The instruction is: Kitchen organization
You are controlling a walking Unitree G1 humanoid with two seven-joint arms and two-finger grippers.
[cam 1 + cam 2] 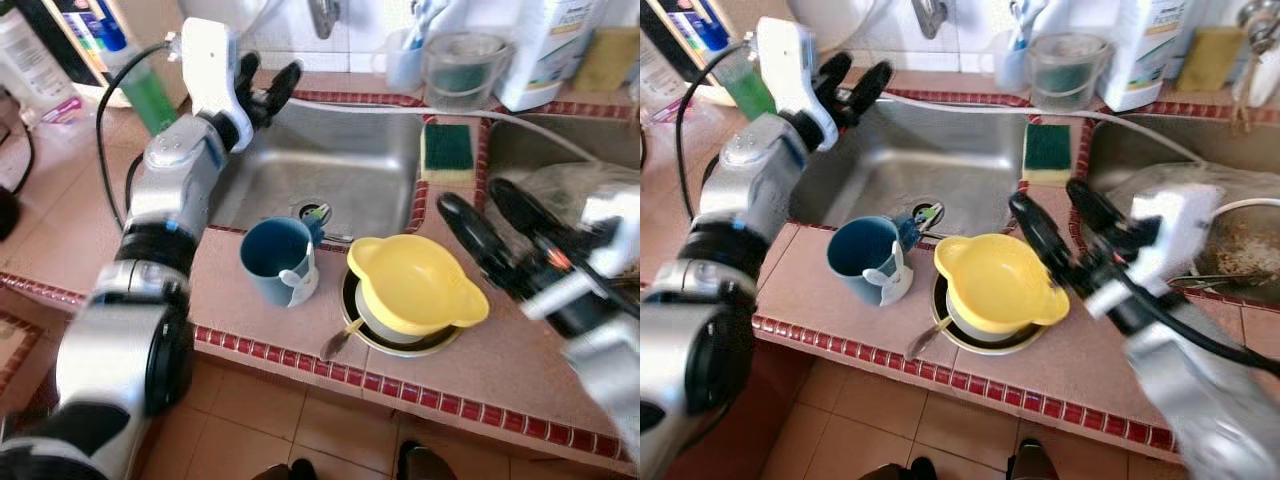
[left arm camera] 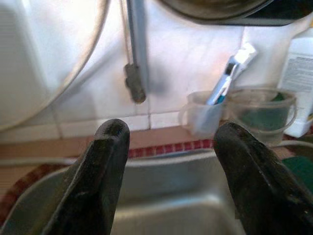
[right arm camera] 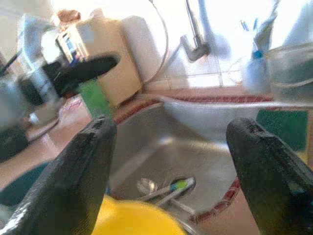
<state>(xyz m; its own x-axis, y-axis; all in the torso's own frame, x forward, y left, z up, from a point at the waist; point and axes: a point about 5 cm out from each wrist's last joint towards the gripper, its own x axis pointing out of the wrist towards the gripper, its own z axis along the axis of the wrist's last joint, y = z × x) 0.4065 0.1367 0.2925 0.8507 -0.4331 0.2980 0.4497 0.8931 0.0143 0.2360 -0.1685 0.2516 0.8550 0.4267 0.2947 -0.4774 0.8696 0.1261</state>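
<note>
A yellow two-handled bowl rests on a dark-rimmed dish near the counter's front edge, and a spoon pokes out from under it. Just left of it stands a blue mug. My right gripper hovers open just right of the bowl, fingers pointing toward the sink; the right wrist view has the bowl's rim below the gripper. My left gripper is open above the sink's far left corner, facing the tap. Cutlery lies at the drain.
A green sponge lies on the divider between the sink and a second basin. Behind the sink stand a cup with a toothbrush, a clear tub and a white bottle. A green bottle stands back left. A hose crosses the sink.
</note>
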